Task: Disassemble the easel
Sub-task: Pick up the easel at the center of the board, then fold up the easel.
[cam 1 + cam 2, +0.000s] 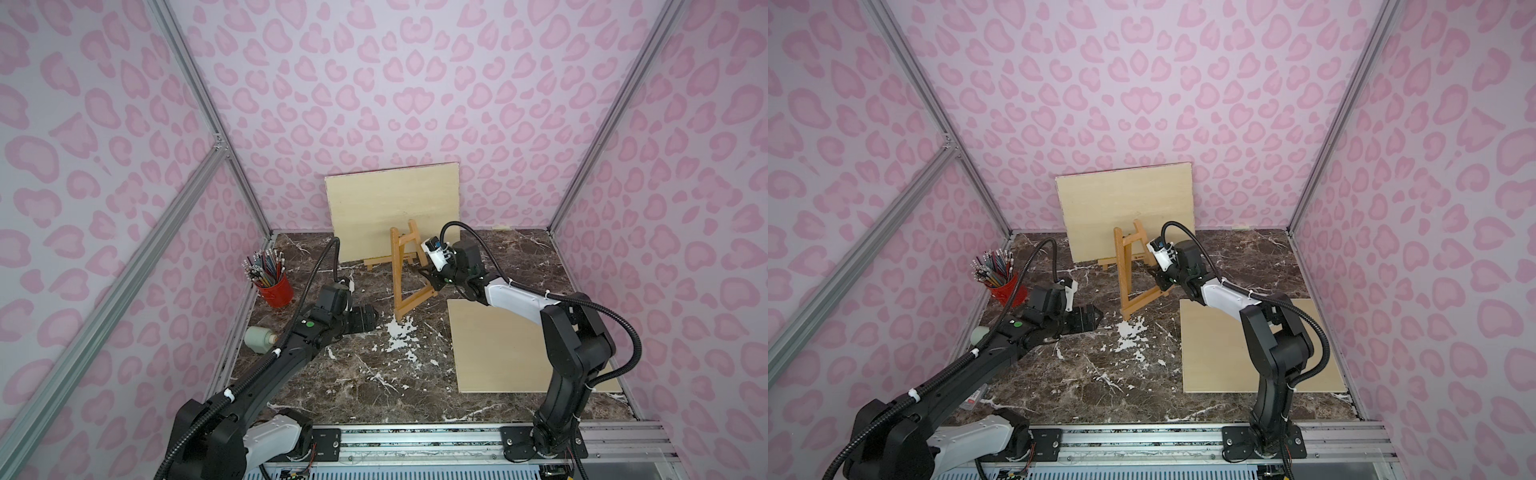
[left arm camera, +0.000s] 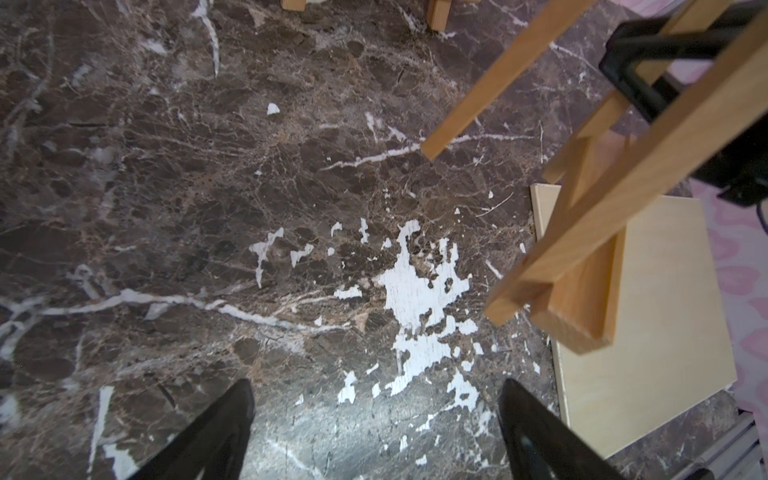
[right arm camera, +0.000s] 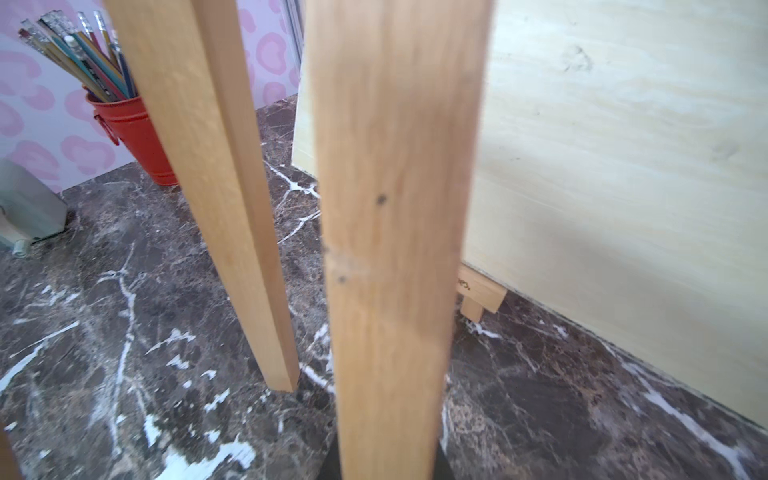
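easel (image 1: 397, 274): smooth tan wood slats, A-frame; mid-table nearer the back edge, long axis near upright, apex toward back edge
right gripper (image 1: 430, 282): clamped on easel slat
left gripper (image 2: 376, 399): jaws wide, empty
table (image 1: 353, 386): dark veined marble

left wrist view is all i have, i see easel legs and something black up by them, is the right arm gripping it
Observer: Yes, the right gripper is shut on a slat of the easel, close to its bottom bar.
Operator: ok and what's behind it, i only get floor
Observer: A smaller second easel stands at the back wall, with an upright board resting on it.
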Robot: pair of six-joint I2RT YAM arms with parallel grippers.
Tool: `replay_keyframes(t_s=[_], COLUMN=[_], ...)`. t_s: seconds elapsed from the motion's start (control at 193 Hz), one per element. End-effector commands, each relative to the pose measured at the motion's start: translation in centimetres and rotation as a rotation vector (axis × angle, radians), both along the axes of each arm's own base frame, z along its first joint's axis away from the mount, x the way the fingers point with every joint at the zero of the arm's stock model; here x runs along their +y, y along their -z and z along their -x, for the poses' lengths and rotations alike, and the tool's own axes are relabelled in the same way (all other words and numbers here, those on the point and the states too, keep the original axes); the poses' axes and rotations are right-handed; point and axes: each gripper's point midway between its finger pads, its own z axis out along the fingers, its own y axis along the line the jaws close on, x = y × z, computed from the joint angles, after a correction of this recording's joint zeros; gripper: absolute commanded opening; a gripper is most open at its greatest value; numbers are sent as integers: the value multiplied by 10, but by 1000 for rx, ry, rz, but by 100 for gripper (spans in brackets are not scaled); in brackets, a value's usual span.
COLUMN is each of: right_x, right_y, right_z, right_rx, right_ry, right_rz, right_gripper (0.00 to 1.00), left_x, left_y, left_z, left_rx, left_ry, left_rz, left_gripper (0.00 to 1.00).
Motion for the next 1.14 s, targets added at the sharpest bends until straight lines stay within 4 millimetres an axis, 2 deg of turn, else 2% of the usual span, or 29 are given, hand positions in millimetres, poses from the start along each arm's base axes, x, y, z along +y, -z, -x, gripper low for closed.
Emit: replay_keyframes(t_s=[0.0,0.207,0.455,0.512,0.6,0.734,0.822,0.961,1.132], right_x=[2,7,25,29,34,40,37,26,23], right_y=[-10,-25,-43,-48,-52,-53,-44,-18,21], right_z=[14,55,98,104,109,112,109,106,128], right_rx=[-14,-10,-3,-4,-6,-4,11,61,182], right_ry=[-4,-42,-102,-109,-116,-112,-79,17,79], right_rz=[-10,-41,-125,-143,-169,-187,-183,-147,-112], right_gripper=[12,12,12,12,12,12,12,11,10], left_x=[-6,-3,-20,-27,-37,-61,-75,-84,-93], left_y=[-14,-24,-19,-15,-13,-8,-5,5,24], left_z=[-11,-33,-51,-51,-49,-34,-19,2,20], left_rx=[-29,-47,-27,-14,-11,16,26,27,42], left_ry=[21,12,66,86,113,191,227,213,195], left_rz=[67,171,241,269,285,295,287,258,258], left_gripper=[93,91,75,70,69,67,65,63,63])
